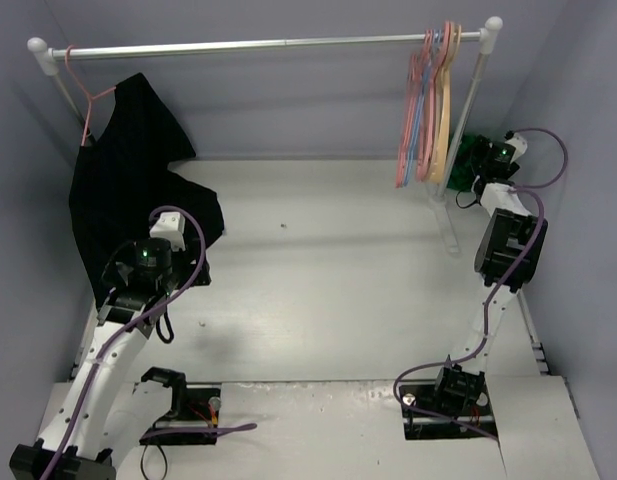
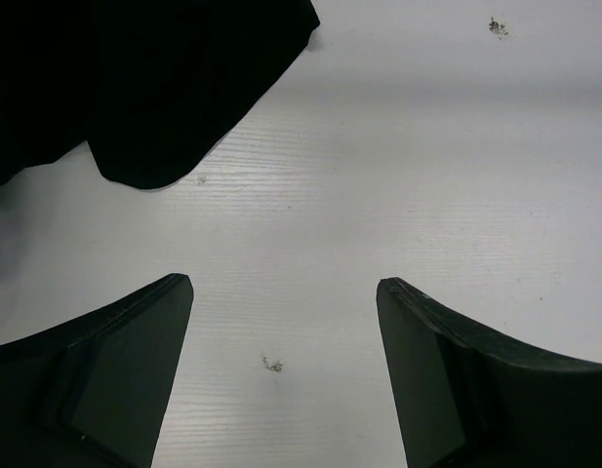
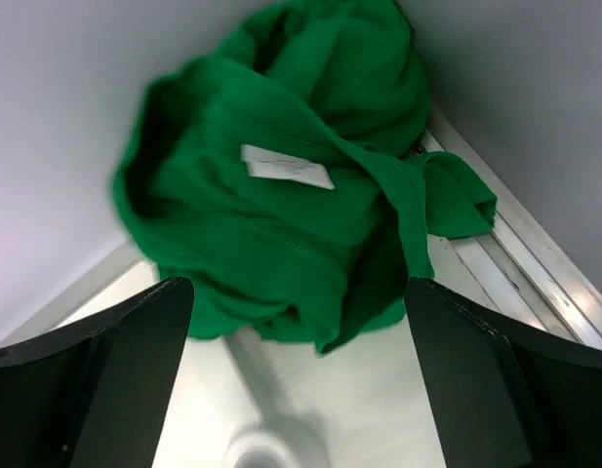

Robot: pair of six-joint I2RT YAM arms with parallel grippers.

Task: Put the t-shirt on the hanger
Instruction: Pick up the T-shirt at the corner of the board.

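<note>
The green t-shirt lies crumpled in the far right corner against the walls, its white neck label facing up; it shows partly in the top view. My right gripper is open just in front of its near edge, not touching it, and shows in the top view. The salmon-pink hanger hangs on the rail at the right. My left gripper is open and empty over the bare table, beside the black garment.
The black garment hangs from a pink hanger at the rail's left end. A light blue hanger and a tan hanger hang beside the salmon one. The rack's right post stands near the t-shirt.
</note>
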